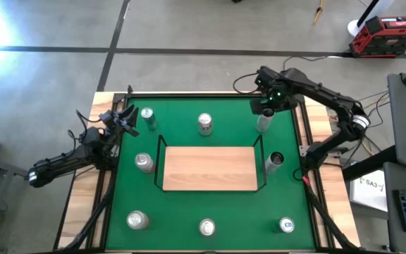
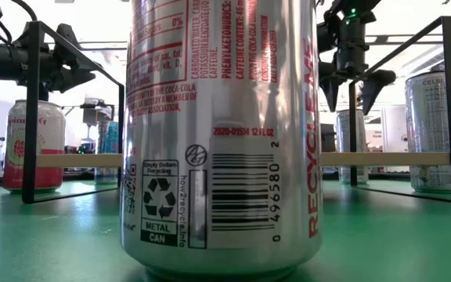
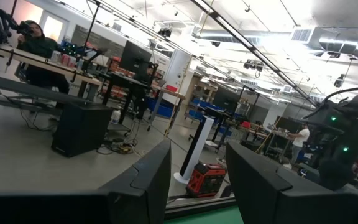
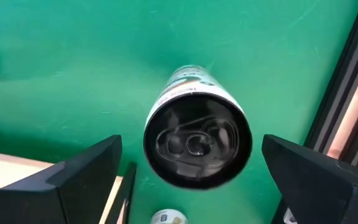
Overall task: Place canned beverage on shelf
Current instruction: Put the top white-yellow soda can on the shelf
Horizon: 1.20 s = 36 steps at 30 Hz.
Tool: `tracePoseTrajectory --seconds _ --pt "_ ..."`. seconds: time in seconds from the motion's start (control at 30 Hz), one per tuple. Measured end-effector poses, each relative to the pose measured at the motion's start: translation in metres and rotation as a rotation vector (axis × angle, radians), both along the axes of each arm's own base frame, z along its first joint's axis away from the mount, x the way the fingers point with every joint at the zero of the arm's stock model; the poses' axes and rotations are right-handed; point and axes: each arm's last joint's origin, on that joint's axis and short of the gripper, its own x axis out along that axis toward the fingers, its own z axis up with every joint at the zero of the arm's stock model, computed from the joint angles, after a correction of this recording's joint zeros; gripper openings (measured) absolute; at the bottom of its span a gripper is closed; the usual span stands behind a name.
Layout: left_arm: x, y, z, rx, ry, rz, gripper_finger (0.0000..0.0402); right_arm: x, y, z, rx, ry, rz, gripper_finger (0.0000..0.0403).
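The shelf (image 1: 210, 168), a light-wood board with a black wire rail, lies in the middle of the green table. A silver can (image 1: 263, 121) stands upright on the felt past the shelf's far right corner. My right gripper (image 1: 265, 107) hangs just above it, pointing down and open. In the right wrist view the can's top (image 4: 197, 143) sits between the two spread fingers with a gap on each side. The low view shows the fingertips (image 2: 331, 98) above the can (image 2: 352, 149). My left gripper (image 1: 127, 118) waits at the table's far left, fingers close together, holding nothing.
Several more cans stand around the shelf: two along the far edge (image 1: 146, 116) (image 1: 204, 124), one at each short side (image 1: 144, 162) (image 1: 273, 161), and three along the near edge (image 1: 137, 220) (image 1: 207, 227) (image 1: 286, 225). A black frame rail (image 4: 340, 118) runs close beside the can.
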Motion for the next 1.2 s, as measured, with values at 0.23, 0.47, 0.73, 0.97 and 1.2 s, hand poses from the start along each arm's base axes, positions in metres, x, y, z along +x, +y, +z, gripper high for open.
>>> tracePoseTrajectory --seconds 0.23,0.47,0.73,0.97,1.2 --pt "0.000 0.000 0.000 0.000 0.000 0.000 0.0137 0.006 -0.006 -0.012 0.025 0.040 -0.008 0.0380" --pt "0.000 0.000 0.000 0.000 0.000 0.000 0.0137 0.011 -0.012 -0.023 0.045 0.081 -0.063 0.0380" --pt "0.000 0.000 0.000 0.000 0.000 0.000 0.0137 0.011 -0.013 -0.023 0.031 0.084 -0.143 0.0377" --pt "0.000 0.000 0.000 0.000 0.000 0.000 0.0137 0.011 -0.013 -0.023 0.028 0.091 -0.228 0.0307" --pt "0.000 0.000 0.000 0.000 0.000 0.000 0.0137 0.011 -0.012 -0.023 0.034 0.087 -0.285 0.0244"
